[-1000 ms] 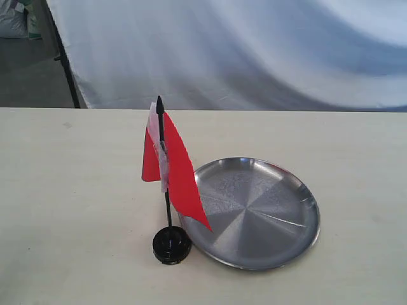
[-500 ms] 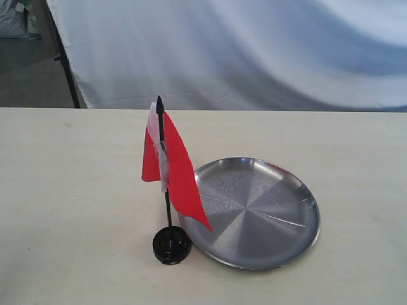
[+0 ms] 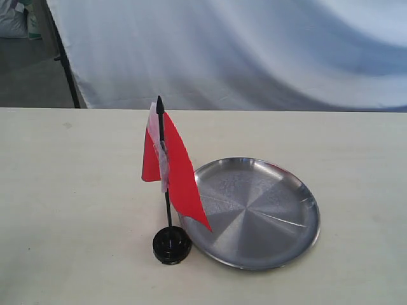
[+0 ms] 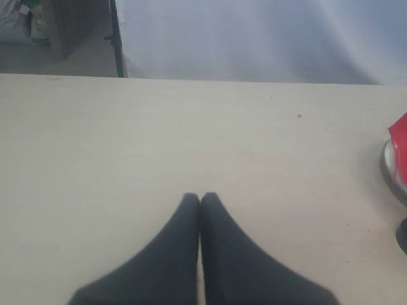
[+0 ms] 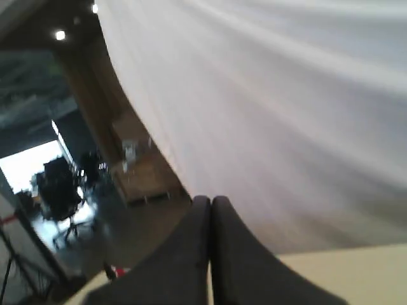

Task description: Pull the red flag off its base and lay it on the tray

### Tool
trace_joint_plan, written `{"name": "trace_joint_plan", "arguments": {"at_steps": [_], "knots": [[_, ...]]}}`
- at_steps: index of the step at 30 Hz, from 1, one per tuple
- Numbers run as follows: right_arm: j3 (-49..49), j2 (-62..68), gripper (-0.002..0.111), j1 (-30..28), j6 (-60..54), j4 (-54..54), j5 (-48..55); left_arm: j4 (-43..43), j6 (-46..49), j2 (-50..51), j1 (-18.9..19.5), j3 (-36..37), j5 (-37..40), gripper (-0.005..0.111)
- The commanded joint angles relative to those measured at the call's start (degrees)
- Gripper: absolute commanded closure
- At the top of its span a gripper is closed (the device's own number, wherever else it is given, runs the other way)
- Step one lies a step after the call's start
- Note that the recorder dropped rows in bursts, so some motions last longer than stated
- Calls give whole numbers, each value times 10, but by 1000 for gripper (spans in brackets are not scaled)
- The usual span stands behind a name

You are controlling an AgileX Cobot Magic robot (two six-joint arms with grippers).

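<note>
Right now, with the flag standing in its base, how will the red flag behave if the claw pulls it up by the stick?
The red flag cloth hangs in folds, so it will probably flop and drape. Its thin stick looks stiff but slim, perhaps slippery to pinch. The small base looks light, so it may lift or tip along.

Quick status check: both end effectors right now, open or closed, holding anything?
Left end effector: closed, holding nothing.
Right end effector: closed, holding nothing.
</note>
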Motion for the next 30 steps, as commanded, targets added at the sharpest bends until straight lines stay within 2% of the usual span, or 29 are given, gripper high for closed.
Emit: {"name": "trace_joint_plan", "arguments": {"at_steps": [1, 7, 14, 16, 23, 30], "knots": [[-49, 186, 109, 58, -25, -10, 37, -1, 0, -2, 2, 2, -2, 107], [-57, 431, 109, 148, -26, -10, -56, -1, 0, -2, 2, 2, -2, 107], [-57, 654, 109, 228, -5, -10, -251, -1, 0, -2, 2, 2, -2, 107], [-57, 699, 109, 245, -6, -44, -292, -1, 0, -2, 2, 2, -2, 107], [-95, 805, 109, 270, 2, -254, -348, -1, 0, -2, 2, 2, -2, 107], [-168, 869, 109, 270, 9, -268, -338, -1, 0, -2, 2, 2, -2, 107]]}}
